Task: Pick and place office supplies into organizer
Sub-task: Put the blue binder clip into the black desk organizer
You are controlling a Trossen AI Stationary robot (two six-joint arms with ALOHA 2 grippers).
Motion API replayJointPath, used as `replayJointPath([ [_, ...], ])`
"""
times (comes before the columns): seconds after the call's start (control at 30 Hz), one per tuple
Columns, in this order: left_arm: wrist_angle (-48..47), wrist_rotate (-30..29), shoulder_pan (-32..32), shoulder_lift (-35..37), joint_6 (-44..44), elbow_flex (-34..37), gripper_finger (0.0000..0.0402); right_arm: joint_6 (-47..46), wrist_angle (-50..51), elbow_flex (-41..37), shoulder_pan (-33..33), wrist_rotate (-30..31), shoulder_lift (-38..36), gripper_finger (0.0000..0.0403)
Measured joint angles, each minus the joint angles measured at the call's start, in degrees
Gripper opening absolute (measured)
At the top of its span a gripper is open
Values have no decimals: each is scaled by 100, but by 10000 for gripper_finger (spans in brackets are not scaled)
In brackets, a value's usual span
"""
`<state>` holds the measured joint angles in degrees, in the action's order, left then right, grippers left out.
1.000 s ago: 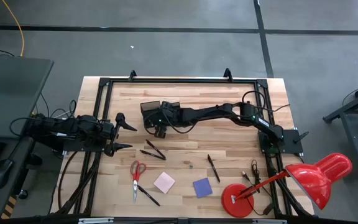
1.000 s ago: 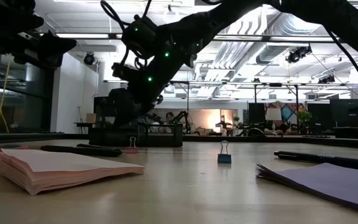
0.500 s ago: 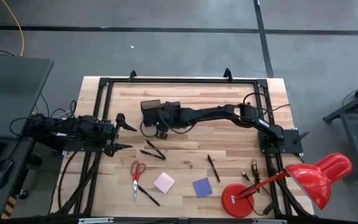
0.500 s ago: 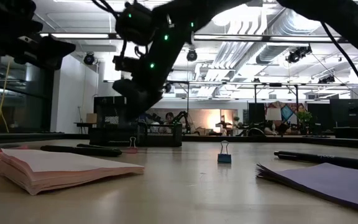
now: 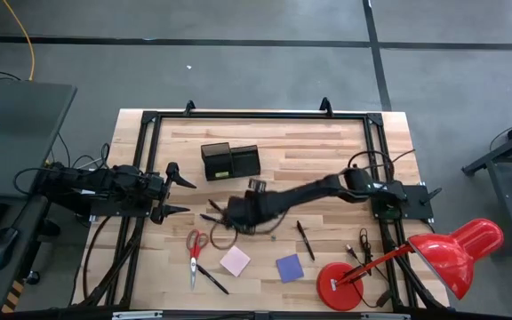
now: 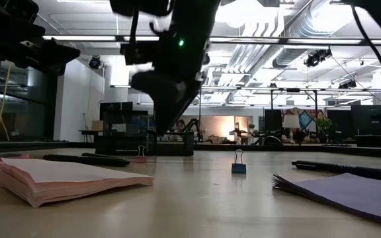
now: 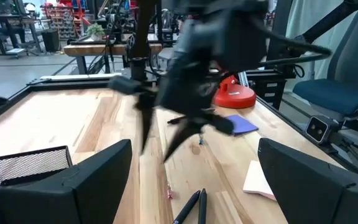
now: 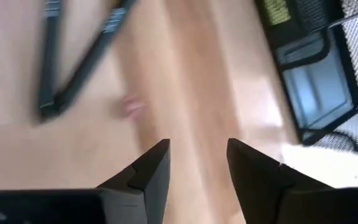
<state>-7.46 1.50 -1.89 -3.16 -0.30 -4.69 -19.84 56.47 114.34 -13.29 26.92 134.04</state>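
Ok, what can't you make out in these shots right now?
- Organizer contents: too small in the high view, cut off by the edge in the right wrist view.
- Right gripper: fingers apart with nothing between them, but the pens beyond are motion-blurred.
- Scissors: only partly visible at the left edge of the low view.
- Left gripper, open: waits at the table's left side.

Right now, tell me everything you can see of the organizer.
The organizer is a small black rectangular box of wire mesh with two compartments side by side. It stands upright on the wooden table, toward the far side, left of centre. The right wrist view shows its mesh wall and a yellow label inside one compartment. Nothing touches it: the right hand is nearer the pens.
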Motion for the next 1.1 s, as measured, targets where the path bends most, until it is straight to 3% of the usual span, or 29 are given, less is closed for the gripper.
replayJointPath([
  [0.27,7,0,0,1,-2,0,335,-1087,305,0,-893,-250,-355,215],
  [0.53,13,-1,1,0,0,1,335,-1917,206,-4,-1736,263,-619,238],
  [0.63,47,0,2,0,31,2,335,-1886,-447,-33,-2030,405,-614,238],
  [0.8,128,0,0,0,149,2,335,-808,-2385,-405,-2439,305,-619,238],
  [1.0,165,-2,2,2,154,2,335,-932,-2550,-1018,-2619,847,-793,238],
  [1.1,164,-2,1,2,155,2,335,-1013,-3276,-1743,-2530,721,-1081,238],
])
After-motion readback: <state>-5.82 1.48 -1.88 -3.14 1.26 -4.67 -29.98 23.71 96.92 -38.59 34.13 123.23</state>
